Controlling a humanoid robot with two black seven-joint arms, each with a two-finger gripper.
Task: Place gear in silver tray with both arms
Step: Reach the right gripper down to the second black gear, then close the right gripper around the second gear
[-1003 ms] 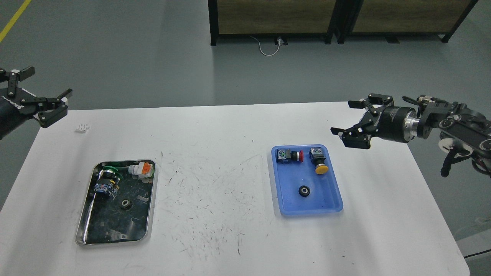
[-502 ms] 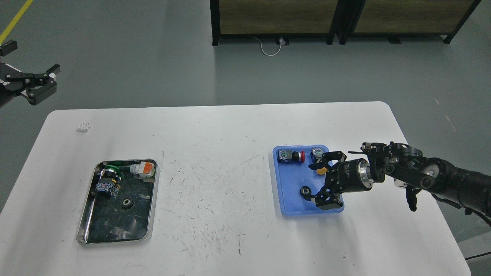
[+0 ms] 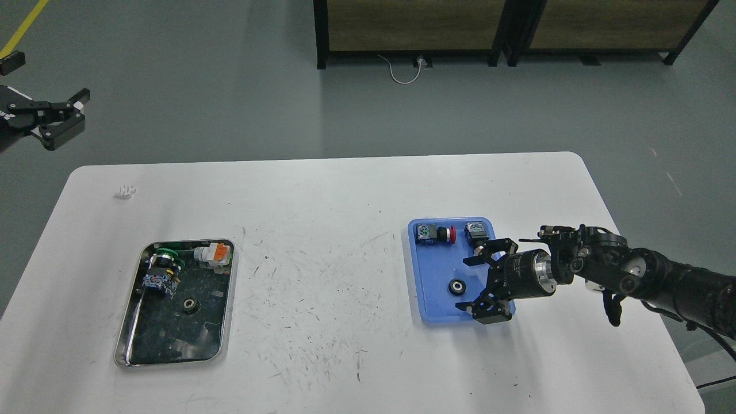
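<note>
The silver tray (image 3: 225,299) lies on the left of the white table. It holds a small black gear (image 3: 188,306), a green-topped switch (image 3: 163,270) and a white and orange connector (image 3: 211,254). A second small black ring-shaped gear (image 3: 457,286) lies in the blue tray (image 3: 435,270) on the right. My right gripper (image 3: 472,283) is open and low over the blue tray, its fingers just right of that gear and not touching it. My left gripper (image 3: 47,79) is open and empty, raised beyond the table's far left corner.
The blue tray also holds a red push button (image 3: 438,234) and another switch (image 3: 476,230), partly behind my right gripper. A small white piece (image 3: 125,190) lies near the far left corner. Dark cabinets (image 3: 506,29) stand on the floor behind the table.
My right arm has come down from the table's far right edge to the blue tray and settled beside the ring gear. My left gripper has risen and drawn back to the left.
</note>
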